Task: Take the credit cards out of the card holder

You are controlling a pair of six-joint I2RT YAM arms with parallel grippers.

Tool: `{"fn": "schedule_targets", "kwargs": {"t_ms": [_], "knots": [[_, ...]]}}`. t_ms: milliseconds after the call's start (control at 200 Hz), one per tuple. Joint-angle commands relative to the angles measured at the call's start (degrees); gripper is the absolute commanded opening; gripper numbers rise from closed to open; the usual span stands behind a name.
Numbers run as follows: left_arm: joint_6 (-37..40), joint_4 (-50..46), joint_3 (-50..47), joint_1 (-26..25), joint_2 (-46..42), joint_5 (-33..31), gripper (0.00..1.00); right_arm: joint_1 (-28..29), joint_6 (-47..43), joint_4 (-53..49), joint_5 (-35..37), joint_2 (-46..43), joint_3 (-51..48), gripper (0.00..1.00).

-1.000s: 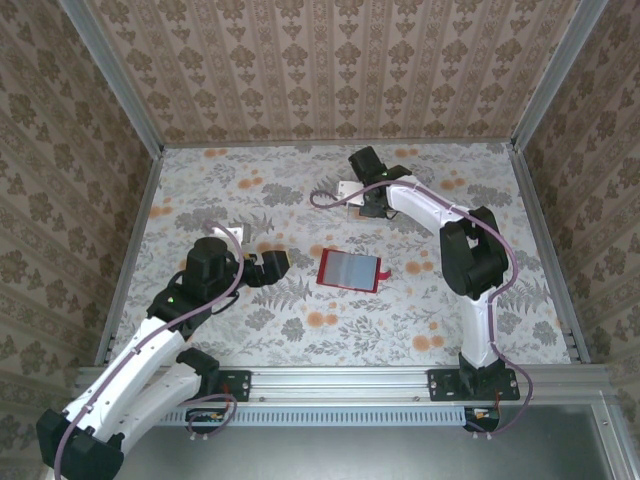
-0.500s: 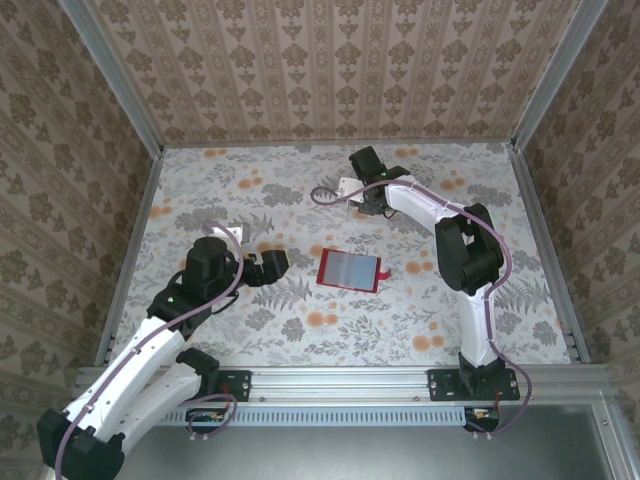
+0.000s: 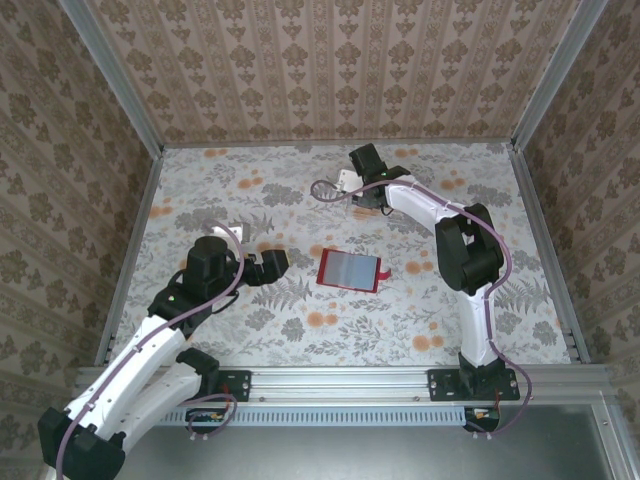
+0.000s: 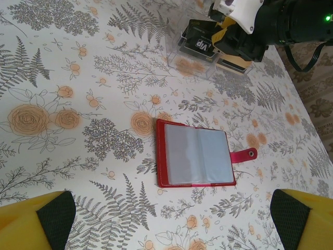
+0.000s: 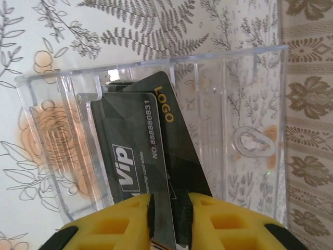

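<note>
The card holder lies open and flat on the table, near the table centre in the top view, grey-blue pockets facing up. Its red tab projects from the 3 o'clock edge and rests on the cloth. The contents of the pockets cannot be determined. The left gripper is positioned at 9 o'clock of the holder, near it but apart from it. In the left wrist view its two yellow fingers occupy the lower corners of the frame, spread to full width, with nothing between them; the jaws are open. A clear box sits on the table at 12 o'clock of the holder, well apart from it and towards the far edge. The right gripper is positioned directly over this box. In the right wrist view two black cards stand tilted inside one compartment of the box, overlapping each other: the VIP card in front and the LOGO card behind it, offset towards 1 o'clock. The lower ends of both cards pass between the black pads of the right gripper. The jaws stand at a narrow gap around the cards. The pads do not press on the cards but merely flank them. In the left wrist view the box and the right gripper appear at 12 to 1 o'clock of the holder.
</note>
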Motion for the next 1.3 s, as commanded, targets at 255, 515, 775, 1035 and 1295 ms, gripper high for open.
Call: {"fn": "schedule_targets", "kwargs": {"t_ms": [255, 515, 775, 1035, 1295], "knots": [[0.4, 1.0, -0.7, 0.49, -0.14, 0.58, 1.0, -0.61, 1.8, -1.6, -1.0, -0.17, 0.85, 0.23], [0.25, 1.3, -0.84, 0.55, -0.23, 0.76, 1.0, -0.6, 3.6, -1.73, -3.99, -3.48, -2.21, 0.21], [0.24, 1.22, -0.78, 0.55, -0.4, 0.67, 1.0, -0.83, 4.21, 1.91, -3.61, -5.43, -3.68, 0.35], [0.32, 0.97, -0.66, 0.64, -0.36, 0.41, 1.0, -1.21, 4.72, 2.73, -3.76, -3.59, -1.82, 0.39], [0.39, 1.21, -0.66, 0.82, 0.43, 0.58, 1.0, -1.56, 5.14, -0.62, -5.18, -0.79, 1.88, 0.41]]}}
